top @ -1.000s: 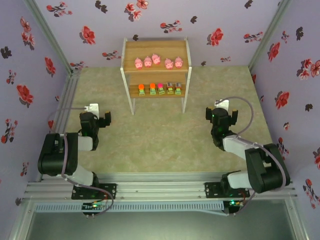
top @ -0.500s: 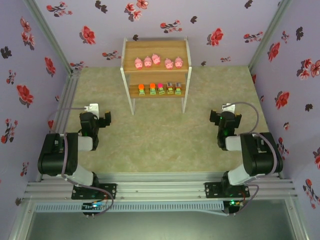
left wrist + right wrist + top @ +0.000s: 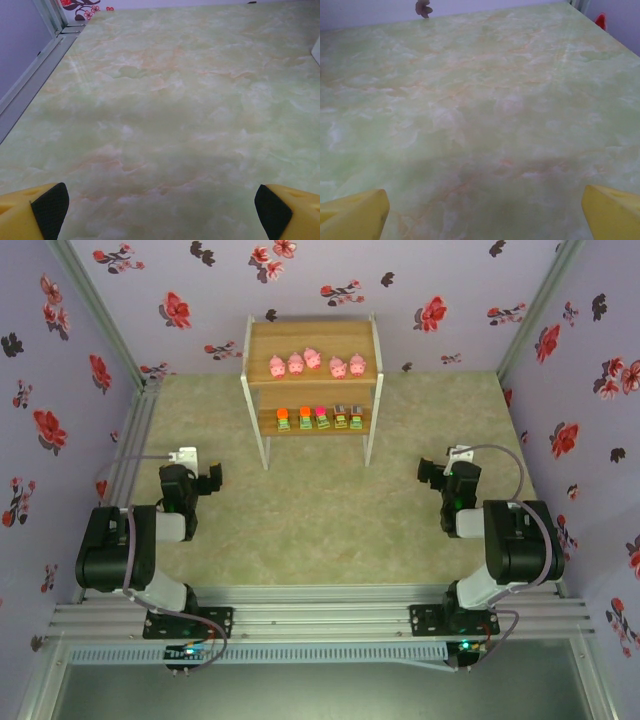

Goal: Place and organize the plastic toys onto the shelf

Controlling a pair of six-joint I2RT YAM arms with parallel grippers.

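Left gripper: jaws wide, nothing between them, low over the table, on the near-left side of the shelf. Right gripper: likewise wide and empty, near-right of the shelf. Pink pigs sit in a row on the shelf's upper board, green-based blocks in a row on its lower board. Judged light, hard, slick plastic. Pinch pigs across the flanks, blocks across the flat green base. Sorting looks done.

Soft, even light, faint shadows. Both wrist views look hazy, with a pale sheen on the table.
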